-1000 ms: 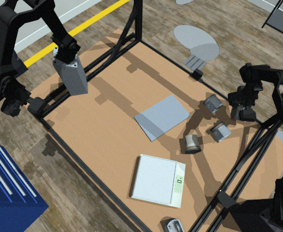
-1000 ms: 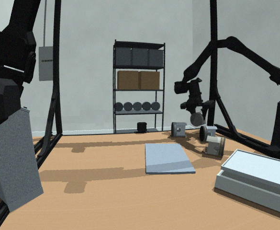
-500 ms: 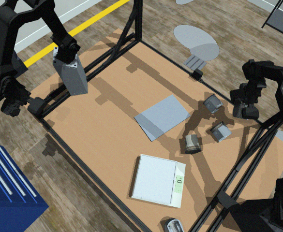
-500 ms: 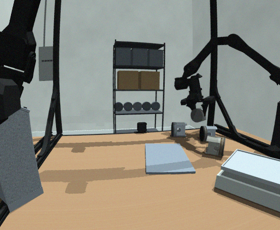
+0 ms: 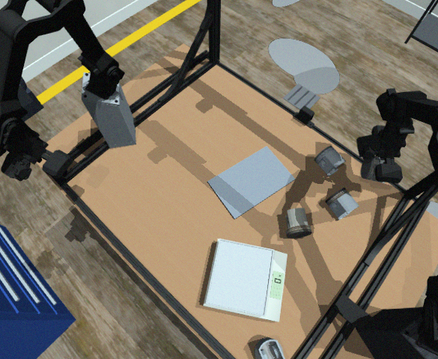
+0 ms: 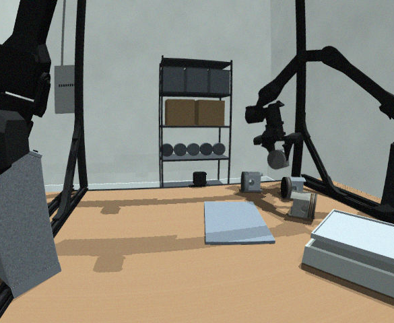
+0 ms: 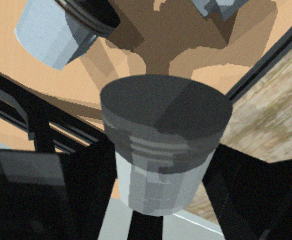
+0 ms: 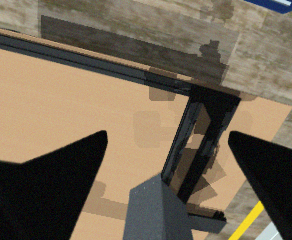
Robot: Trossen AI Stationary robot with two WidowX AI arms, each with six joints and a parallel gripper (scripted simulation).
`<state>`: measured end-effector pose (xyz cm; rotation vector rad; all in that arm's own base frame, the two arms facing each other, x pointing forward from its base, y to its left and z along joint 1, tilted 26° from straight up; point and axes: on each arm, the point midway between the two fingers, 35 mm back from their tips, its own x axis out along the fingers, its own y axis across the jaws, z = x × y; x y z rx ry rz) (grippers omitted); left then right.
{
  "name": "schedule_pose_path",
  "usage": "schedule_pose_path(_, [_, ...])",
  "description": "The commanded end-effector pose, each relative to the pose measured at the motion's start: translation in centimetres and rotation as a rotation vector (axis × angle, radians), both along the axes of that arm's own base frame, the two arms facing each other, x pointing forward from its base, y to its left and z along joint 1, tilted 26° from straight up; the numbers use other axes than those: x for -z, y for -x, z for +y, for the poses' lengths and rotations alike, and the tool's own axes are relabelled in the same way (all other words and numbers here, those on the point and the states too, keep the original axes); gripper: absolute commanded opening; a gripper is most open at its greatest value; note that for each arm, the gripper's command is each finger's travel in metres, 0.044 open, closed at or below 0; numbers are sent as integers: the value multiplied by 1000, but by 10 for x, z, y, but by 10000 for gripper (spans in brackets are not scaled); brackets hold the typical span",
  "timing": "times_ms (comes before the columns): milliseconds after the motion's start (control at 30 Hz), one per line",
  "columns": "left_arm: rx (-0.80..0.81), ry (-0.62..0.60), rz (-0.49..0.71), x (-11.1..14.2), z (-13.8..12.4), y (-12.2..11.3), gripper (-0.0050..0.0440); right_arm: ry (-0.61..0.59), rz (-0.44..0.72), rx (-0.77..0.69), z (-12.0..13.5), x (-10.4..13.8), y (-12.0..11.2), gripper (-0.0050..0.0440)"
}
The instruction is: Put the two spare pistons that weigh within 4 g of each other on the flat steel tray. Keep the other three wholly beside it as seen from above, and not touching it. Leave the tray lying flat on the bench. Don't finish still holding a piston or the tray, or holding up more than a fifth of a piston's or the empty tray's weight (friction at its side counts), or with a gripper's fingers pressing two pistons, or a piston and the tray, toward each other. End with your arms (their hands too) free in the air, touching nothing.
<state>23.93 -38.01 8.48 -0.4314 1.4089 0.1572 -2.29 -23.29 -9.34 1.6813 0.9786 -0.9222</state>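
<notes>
My left gripper (image 5: 383,168) (image 6: 276,154) (image 7: 157,137) is shut on a grey piston (image 7: 161,145) (image 6: 277,159) and holds it in the air over the bench's far right side, crown away from the wrist. Three pistons lie on the bench below it: one (image 5: 329,159) (image 6: 251,181) by the rail, one (image 5: 341,203) (image 6: 292,186) on its side, and one (image 5: 298,223) (image 6: 303,205) nearest the tray. A fifth piston (image 5: 269,349) sits at the bench's near edge. The flat steel tray (image 5: 249,181) (image 6: 236,219) lies empty mid-bench. My right gripper (image 8: 167,136) is open and empty, high over the opposite corner.
A white scale (image 5: 242,278) (image 6: 360,243) stands on the bench in front of the tray. Black frame rails (image 5: 133,262) edge the bench, with posts at the corners. A grey block (image 5: 110,116) (image 6: 15,225) sits under the right arm's base. A blue cabinet (image 5: 10,286) stands on the floor.
</notes>
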Motion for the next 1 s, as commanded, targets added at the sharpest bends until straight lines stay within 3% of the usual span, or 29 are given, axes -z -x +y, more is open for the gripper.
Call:
schedule_pose_path(0, [10, 19, -34, -10, 3, 1, 158, -1, -2, 0, 0, 0, 0, 440])
schedule_pose_path(367, [117, 20, -270, -8, 53, -3, 158, -1, -2, 0, 0, 0, 0, 440])
schedule_pose_path(967, [117, 20, -270, -5, 133, -9, 158, -1, -2, 0, 0, 0, 0, 440])
